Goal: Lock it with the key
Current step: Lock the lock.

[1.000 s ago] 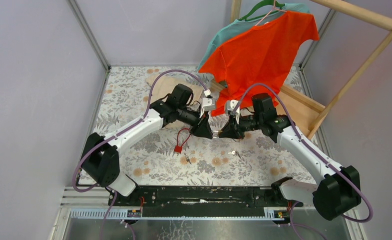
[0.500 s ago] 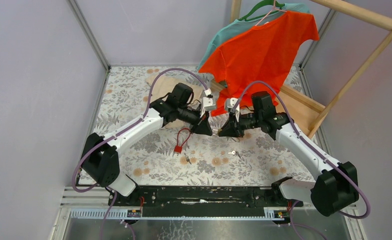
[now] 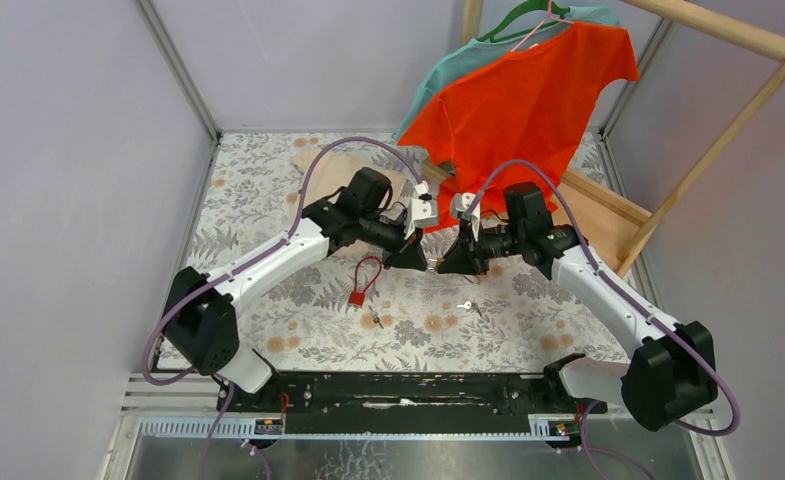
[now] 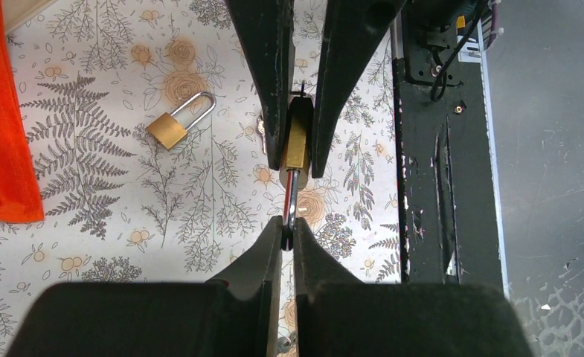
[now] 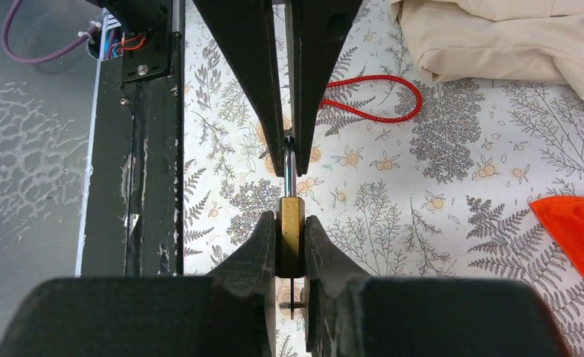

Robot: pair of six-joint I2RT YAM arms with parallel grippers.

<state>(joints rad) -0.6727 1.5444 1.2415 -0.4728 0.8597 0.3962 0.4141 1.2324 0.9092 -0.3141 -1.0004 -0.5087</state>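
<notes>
from above, the padlock (image 3: 431, 268) pinched between left gripper (image 3: 420, 263) and right gripper (image 3: 442, 267) is too small for me to read; its base sinks behind the right fingers (image 5: 253, 249).

brass padlock (image 5: 292, 216) off surface, held level in air over surface middle. right claw (image 5: 292, 223) clamped on brass body. left claw (image 4: 287, 236) pinching silver shackle (image 4: 292, 197). shackle open or closed: cannot tell. small silver key (image 3: 465, 305) flat on surface, toward near edge from padlock, apart from it, untouched.
</notes>
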